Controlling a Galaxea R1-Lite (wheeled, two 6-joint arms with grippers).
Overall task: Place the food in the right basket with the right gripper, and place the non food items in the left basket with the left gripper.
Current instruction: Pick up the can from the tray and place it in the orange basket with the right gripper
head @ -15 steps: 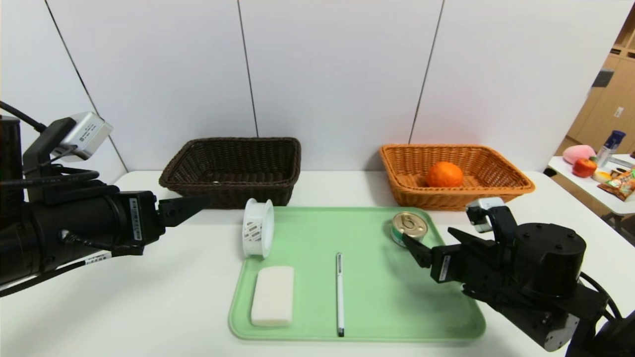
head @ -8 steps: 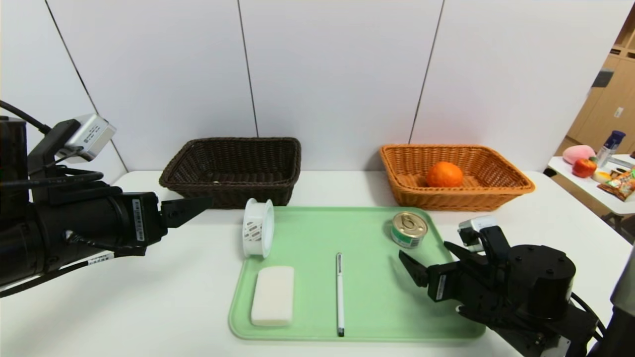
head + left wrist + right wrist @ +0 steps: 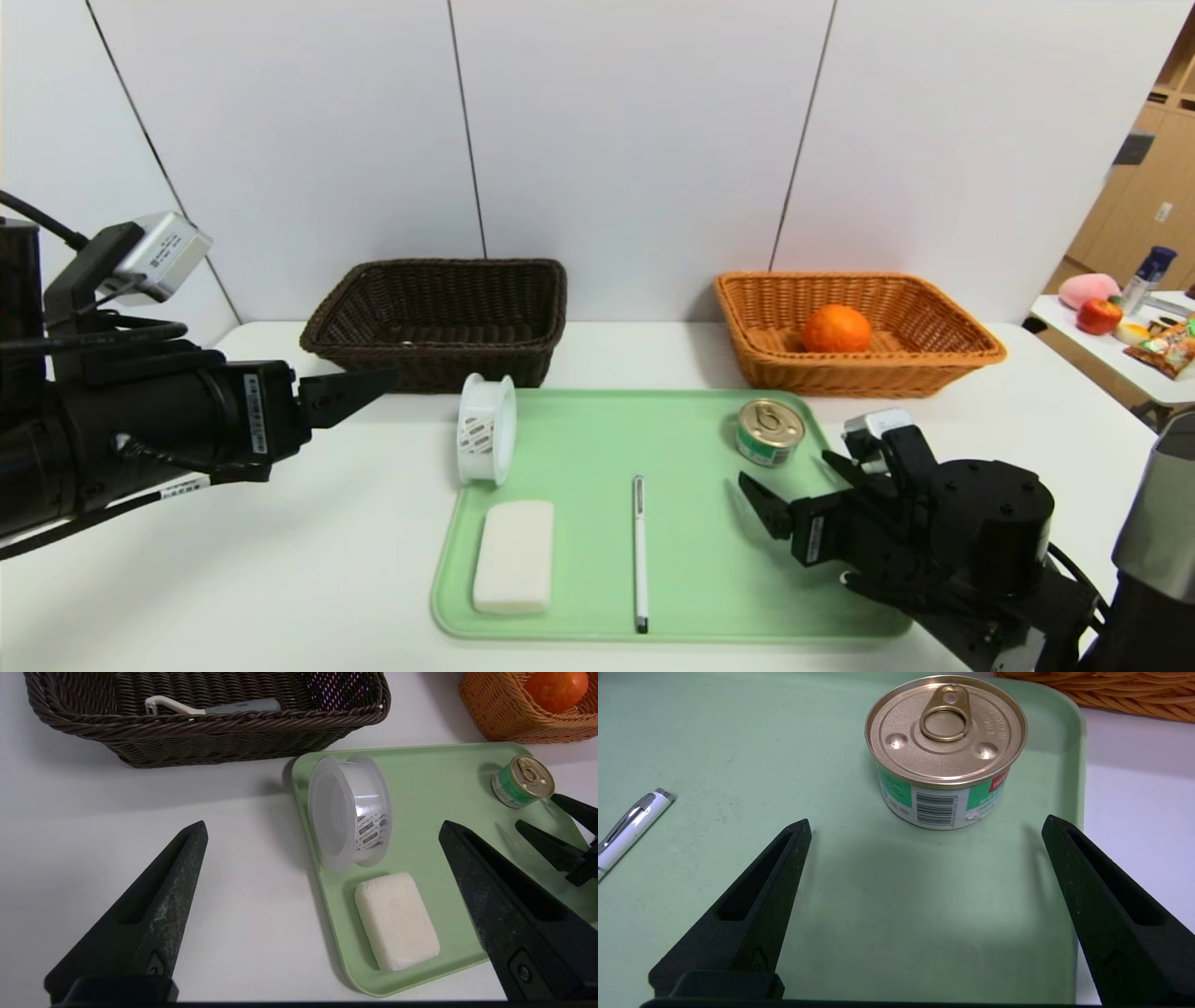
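A small tin can [image 3: 770, 432] with a gold pull-tab lid stands at the far right of the green tray [image 3: 691, 579]. My right gripper [image 3: 789, 474] is open and empty, low over the tray just in front of the can [image 3: 945, 751], which stands beyond the fingertips. A white pen [image 3: 639, 551], a white soap-like block [image 3: 513, 557] and a clear plastic tub [image 3: 485, 427] on its side also lie on the tray. My left gripper [image 3: 378, 385] is open and empty, held above the table left of the tray. An orange [image 3: 836, 329] lies in the right wicker basket [image 3: 943, 359].
The dark left basket [image 3: 347, 308] stands behind the tray and holds a grey-handled peeler [image 3: 210, 708]. A side table [image 3: 1074, 336] at the far right carries fruit, a bottle and snack packs. White wall panels close off the back.
My right gripper has come down and moved left toward the tray's middle, so the can now stands clear beyond its fingertips. The left arm has hardly moved.
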